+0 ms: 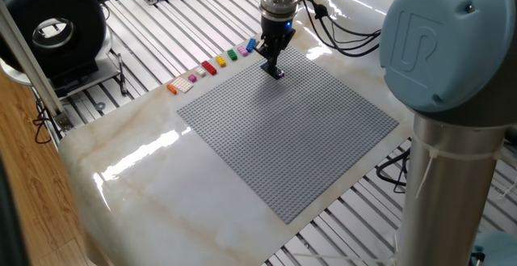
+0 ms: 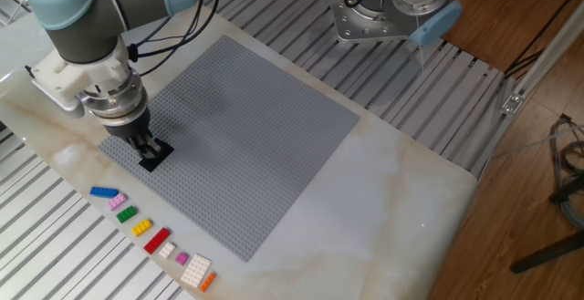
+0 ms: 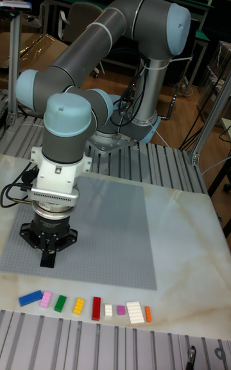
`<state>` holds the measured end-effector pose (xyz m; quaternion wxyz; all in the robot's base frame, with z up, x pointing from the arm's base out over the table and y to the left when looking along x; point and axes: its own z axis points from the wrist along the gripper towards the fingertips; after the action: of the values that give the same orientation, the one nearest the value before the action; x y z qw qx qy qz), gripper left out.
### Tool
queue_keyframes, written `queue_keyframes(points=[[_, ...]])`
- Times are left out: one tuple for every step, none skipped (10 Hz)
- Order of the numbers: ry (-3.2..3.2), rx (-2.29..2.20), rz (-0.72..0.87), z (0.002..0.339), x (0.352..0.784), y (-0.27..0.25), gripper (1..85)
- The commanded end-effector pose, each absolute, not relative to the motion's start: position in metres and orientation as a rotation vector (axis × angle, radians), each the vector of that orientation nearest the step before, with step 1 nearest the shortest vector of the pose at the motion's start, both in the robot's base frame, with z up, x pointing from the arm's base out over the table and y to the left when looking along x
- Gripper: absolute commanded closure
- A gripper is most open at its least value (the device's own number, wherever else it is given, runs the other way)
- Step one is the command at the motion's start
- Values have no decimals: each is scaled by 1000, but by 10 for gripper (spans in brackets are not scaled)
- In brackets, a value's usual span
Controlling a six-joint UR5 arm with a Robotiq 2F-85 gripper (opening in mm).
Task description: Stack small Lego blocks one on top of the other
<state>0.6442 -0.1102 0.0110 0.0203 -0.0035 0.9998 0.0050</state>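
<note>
Tall fixed view: claw [image 3: 47, 257] sits closed on top of the black brick [image 2: 153, 157], pressing it onto the baseplate [image 2: 246, 127] at lower left of the frame. Blue [image 3: 30, 297], pink [image 3: 45, 299], green [image 3: 60, 303], yellow [image 3: 79, 306], red [image 3: 97, 308], orange [image 3: 147, 313] bricks lie in a row on the table [image 3: 186, 241] below. Judgement: first brick being seated, no stack yet; nine to go.

Bright even light, glare on marble table [image 1: 137, 165], tiny bricks perhaps soft
</note>
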Motion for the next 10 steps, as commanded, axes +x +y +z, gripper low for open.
queue_keyframes(points=[[3097, 39, 38, 11, 644, -101, 847], [3097, 44, 38, 11, 644, -101, 847], [3097, 47, 48, 11, 644, -99, 847], [3097, 47, 43, 11, 644, -99, 847], [3097, 47, 45, 10, 644, -99, 847], [3095, 47, 48, 9, 644, -99, 847], [3094, 47, 48, 9, 645, -99, 847], [3091, 47, 48, 8, 646, -99, 847], [3086, 44, 48, 7, 647, -100, 847], [3083, 42, 50, 6, 648, -100, 847]])
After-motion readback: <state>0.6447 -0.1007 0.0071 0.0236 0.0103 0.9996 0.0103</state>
